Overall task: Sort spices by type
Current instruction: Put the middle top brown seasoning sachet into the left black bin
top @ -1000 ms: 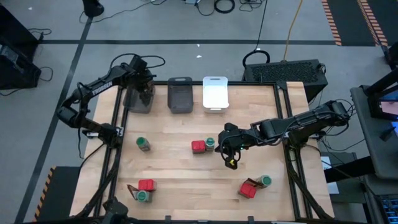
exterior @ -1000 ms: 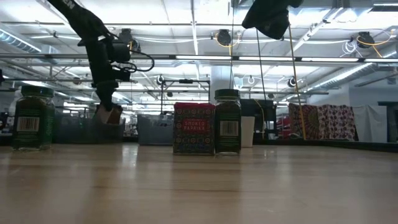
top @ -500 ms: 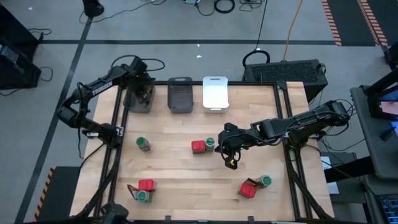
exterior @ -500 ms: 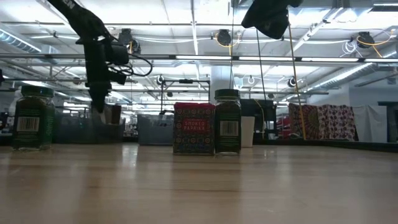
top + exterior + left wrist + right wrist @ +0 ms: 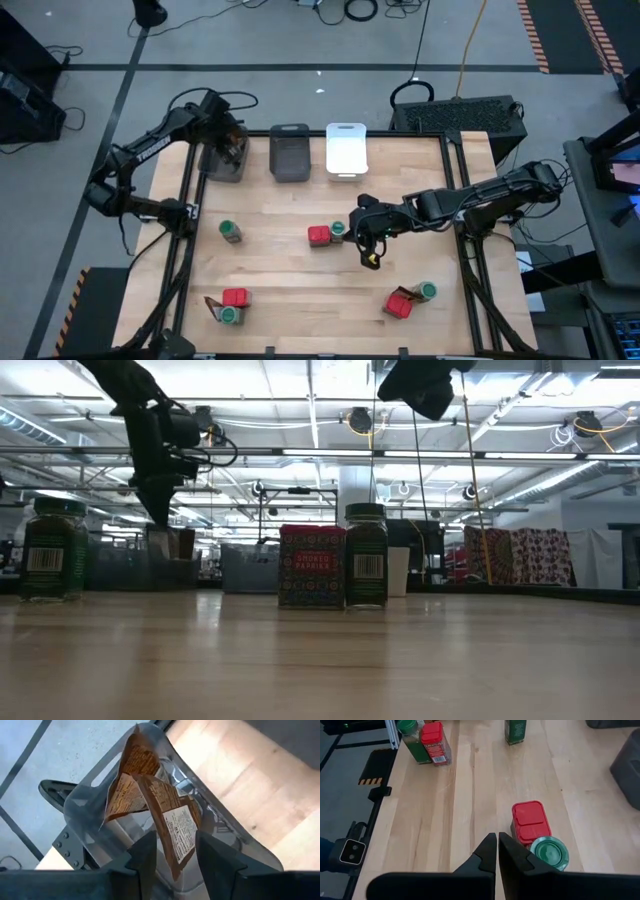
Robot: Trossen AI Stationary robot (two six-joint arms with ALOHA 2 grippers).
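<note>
**A:** Where were the left arm's jaws?

**B:** Over the grey bin (image 5: 222, 160) at the desk's (image 5: 290, 280) eleven o'clock corner. They stood apart with nothing clamped. Two brown packets (image 5: 172, 825) stood on edge inside the bin, one directly beneath the gap.

**A:** And the right arm's jaws?

**B:** Pressed together and empty, near the middle of the desk. A green-lidded jar (image 5: 338, 229) sat just beside them at their nine o'clock. A red tin (image 5: 318, 235) touched the jar on its far side, so the pair lined up along the nine-to-three line.

**A:** So which arm looked set to take that pair?

**B:** The right one, I'd judge, since it was far nearer. Its jaws would need to part first and would meet the jar before the tin. A lone jar (image 5: 230, 232) at nine o'clock lay closer to the left arm.
</note>
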